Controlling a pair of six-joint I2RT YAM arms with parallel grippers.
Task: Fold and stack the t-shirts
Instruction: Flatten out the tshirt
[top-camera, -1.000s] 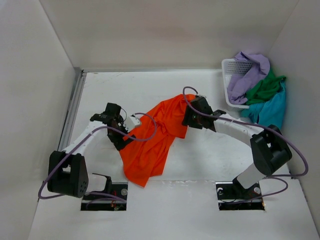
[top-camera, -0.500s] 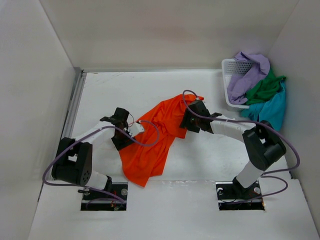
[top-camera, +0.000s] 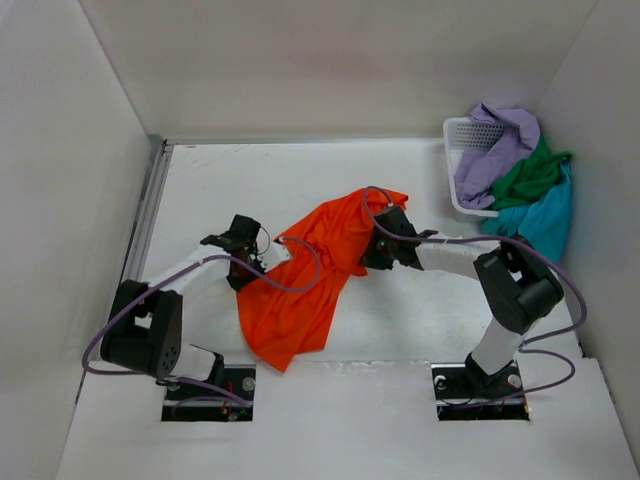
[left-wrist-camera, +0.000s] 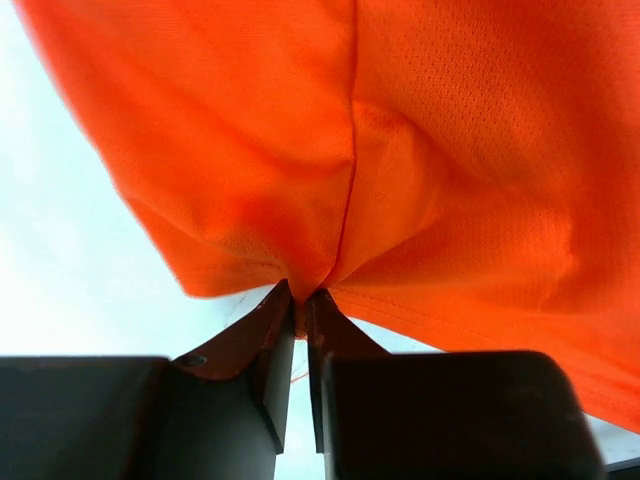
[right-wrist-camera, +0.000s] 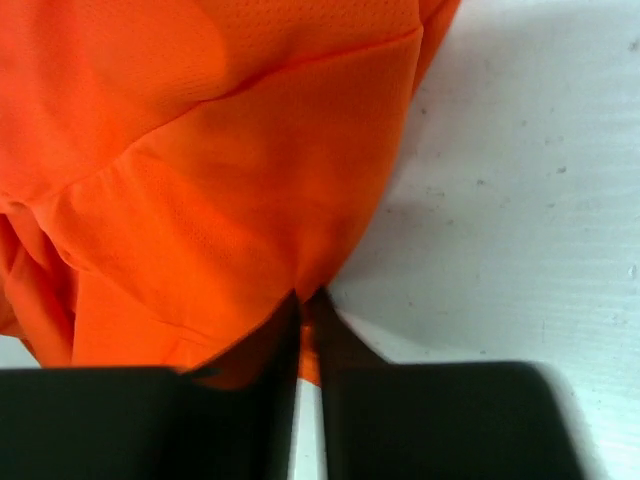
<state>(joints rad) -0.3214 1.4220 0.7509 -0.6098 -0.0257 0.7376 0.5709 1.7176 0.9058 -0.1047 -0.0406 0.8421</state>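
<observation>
Orange cloth is sprawling across the middle of the worktop (top-camera: 230, 180): the orange t-shirt (top-camera: 300, 285) is lying rumpled and drawn out on a slant, running from near the front edge, left of centre, up toward the middle. Both arms are reaching in low from the near edge, one at each side of the shirt. The left jaws are pinching a gathered fold at its left edge, closed tight on the fabric, which is fanning out beyond them in the left wrist view. The right jaws are squeezing narrow on the shirt's right edge in the same way. Over in the far right corner, the white mesh basket (top-camera: 470, 132) is sitting with the lavender t-shirt (top-camera: 505, 135) draping over its rim, while the green t-shirt (top-camera: 530, 172) and the teal t-shirt (top-camera: 545, 218) are spilling out toward the right edge.
</observation>
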